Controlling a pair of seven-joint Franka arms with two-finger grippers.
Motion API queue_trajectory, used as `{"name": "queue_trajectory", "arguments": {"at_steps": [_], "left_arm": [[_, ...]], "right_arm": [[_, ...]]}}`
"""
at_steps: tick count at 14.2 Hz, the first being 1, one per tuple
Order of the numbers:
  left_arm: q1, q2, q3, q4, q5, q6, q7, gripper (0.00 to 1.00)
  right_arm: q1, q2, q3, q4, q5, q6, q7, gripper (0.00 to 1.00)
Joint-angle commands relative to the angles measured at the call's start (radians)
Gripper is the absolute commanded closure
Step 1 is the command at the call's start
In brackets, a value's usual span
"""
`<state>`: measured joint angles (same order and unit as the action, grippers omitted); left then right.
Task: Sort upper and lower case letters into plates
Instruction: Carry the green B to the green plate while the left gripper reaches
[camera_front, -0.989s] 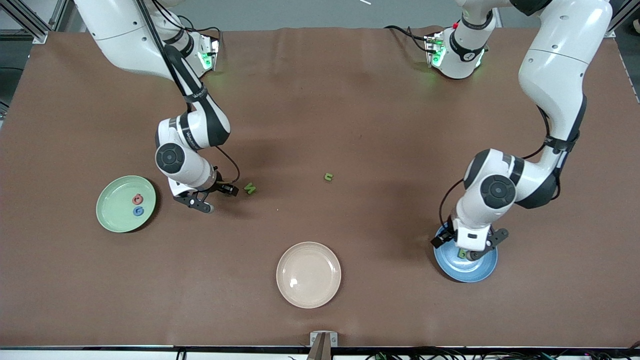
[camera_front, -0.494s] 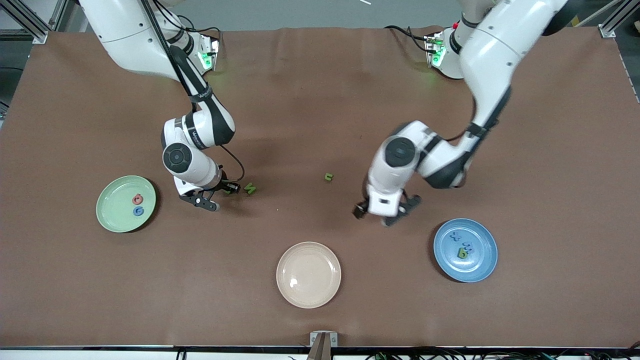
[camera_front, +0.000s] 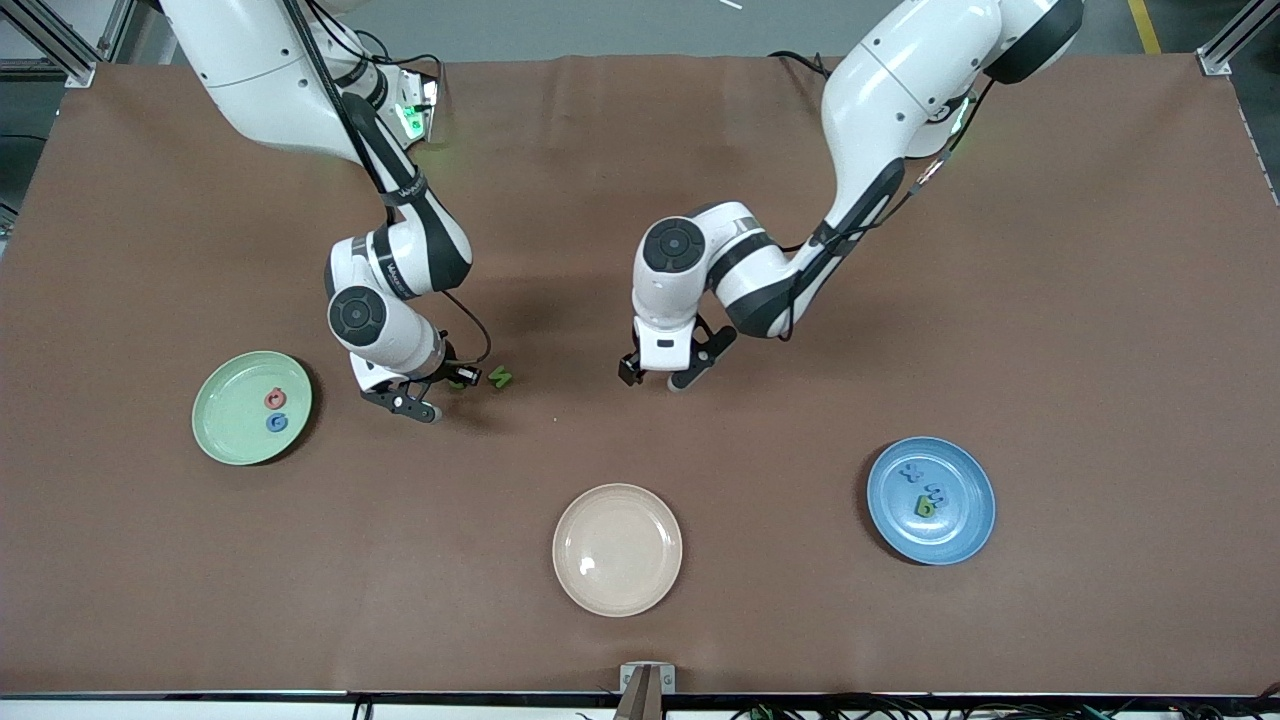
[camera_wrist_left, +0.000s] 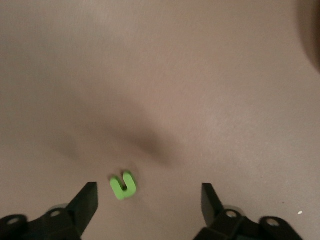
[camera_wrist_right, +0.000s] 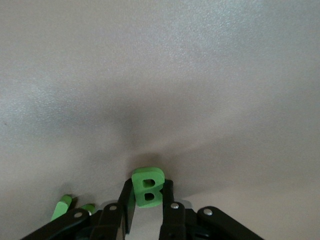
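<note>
Right wrist view shows jaws pinching green B (camera_wrist_right: 148, 187)

Green B (camera_wrist_right: 148, 187) pinched in right claw (camera_wrist_right: 148, 206).

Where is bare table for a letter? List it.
Bare cloth lies between the mint plate and the cream plate, and between the cream plate and the blue plate. The cream plate holds nothing. Crowded: the right gripper, jaws shut on the green B, beside the green N; the left gripper over the small n.
</note>
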<state>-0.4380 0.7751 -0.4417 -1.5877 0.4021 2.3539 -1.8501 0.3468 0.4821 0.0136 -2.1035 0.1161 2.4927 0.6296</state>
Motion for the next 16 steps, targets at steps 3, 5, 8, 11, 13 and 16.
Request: {"name": "queue_trajectory", "arguments": {"at_steps": [3,5,8,11,13,16], "left_arm": [[-0.031,0.049,0.026,0.034,0.009,0.004,-0.136,0.30],[-0.044,0.055,0.043,0.038,0.007,0.005,-0.172,0.30],[-0.048,0.053,0.043,0.038,0.001,0.004,-0.205,0.30],[-0.047,0.044,0.043,0.028,0.006,0.002,-0.245,0.29],[-0.057,0.046,0.043,0.011,0.009,0.002,-0.264,0.29],[-0.059,0.043,0.043,-0.020,0.012,0.002,-0.294,0.31]], "right_arm": [[-0.020,-0.097,-0.018,-0.001,0.008,-0.140,-0.010,0.91],[-0.084,-0.167,-0.018,-0.004,-0.024,-0.236,-0.091,0.91],[-0.214,-0.194,-0.018,-0.004,-0.027,-0.281,-0.298,0.91],[-0.366,-0.183,-0.018,0.013,-0.035,-0.271,-0.554,0.91],[-0.460,-0.157,-0.018,0.037,-0.071,-0.270,-0.657,0.91],[-0.569,-0.099,-0.017,0.040,-0.081,-0.212,-0.819,0.91]]}}
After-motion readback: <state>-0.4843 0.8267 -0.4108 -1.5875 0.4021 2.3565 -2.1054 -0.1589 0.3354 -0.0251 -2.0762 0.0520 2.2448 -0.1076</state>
